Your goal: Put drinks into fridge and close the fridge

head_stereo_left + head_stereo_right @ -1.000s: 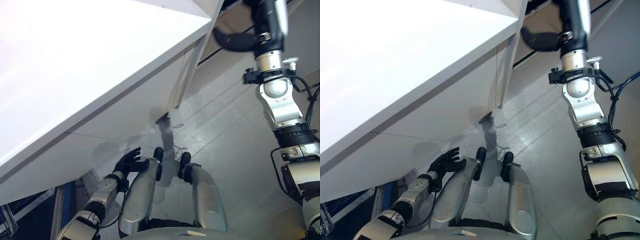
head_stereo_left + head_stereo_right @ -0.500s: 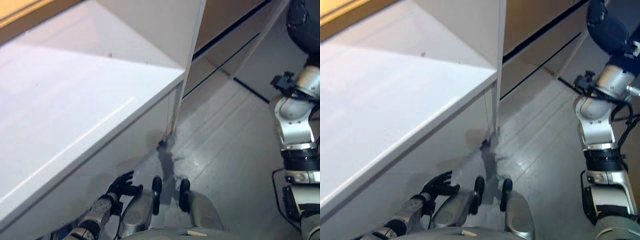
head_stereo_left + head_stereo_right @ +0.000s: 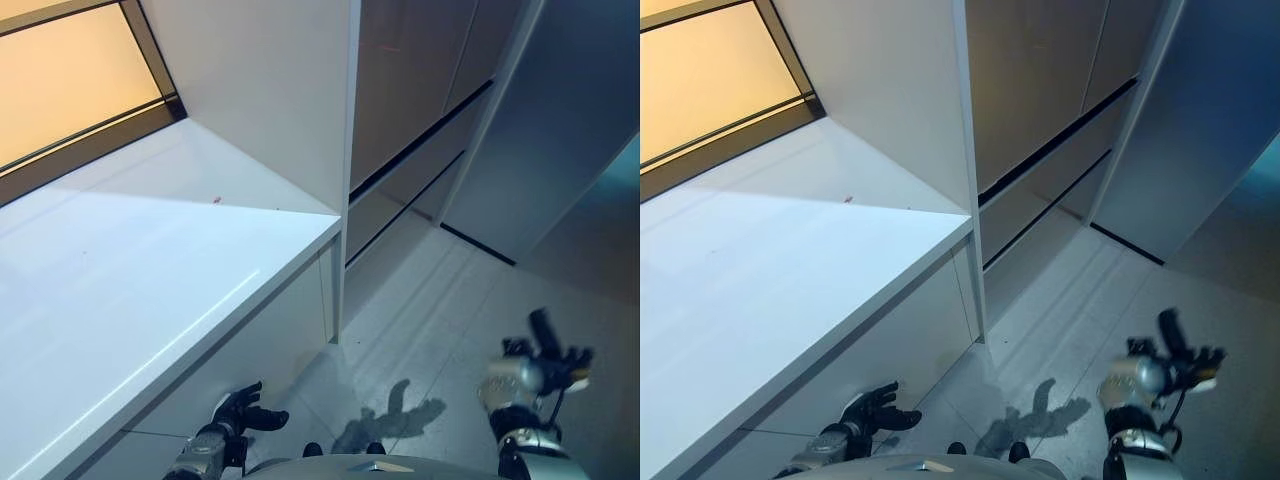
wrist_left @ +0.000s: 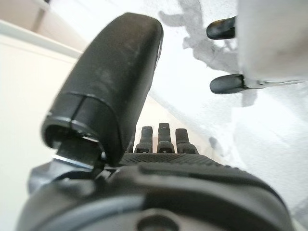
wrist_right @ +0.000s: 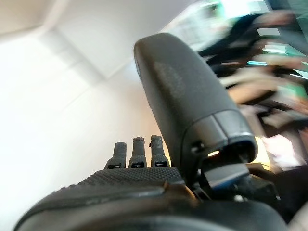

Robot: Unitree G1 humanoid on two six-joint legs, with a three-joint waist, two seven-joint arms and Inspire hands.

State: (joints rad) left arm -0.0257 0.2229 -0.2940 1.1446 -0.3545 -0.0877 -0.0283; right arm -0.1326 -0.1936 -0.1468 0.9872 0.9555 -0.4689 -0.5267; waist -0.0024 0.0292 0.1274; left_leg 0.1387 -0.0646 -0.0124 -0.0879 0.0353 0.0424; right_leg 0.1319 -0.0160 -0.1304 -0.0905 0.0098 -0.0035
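Observation:
My left hand (image 3: 240, 412) hangs low beside the white cabinet front under the counter. It is open and empty, with straight fingers (image 4: 162, 137) over the pale floor. My right hand (image 5: 139, 190) is open and empty too, its fingers straight in its wrist view. My right arm (image 3: 508, 378) shows low at the right of the eye views, above the floor. A tall grey door-like panel (image 3: 560, 130) stands at the right, past brown cabinet fronts (image 3: 410, 90).
A white counter (image 3: 150, 270) runs along the left, with a white upright side wall (image 3: 270, 90) at its end and an orange-lit window (image 3: 70, 80) behind it. Grey tiled floor (image 3: 430, 300) lies between the counter and the grey panel.
The whole picture has shifted as the camera moved, taking in the counter top and cabinets. My right arm has dropped from high at the top right to low at the lower right.

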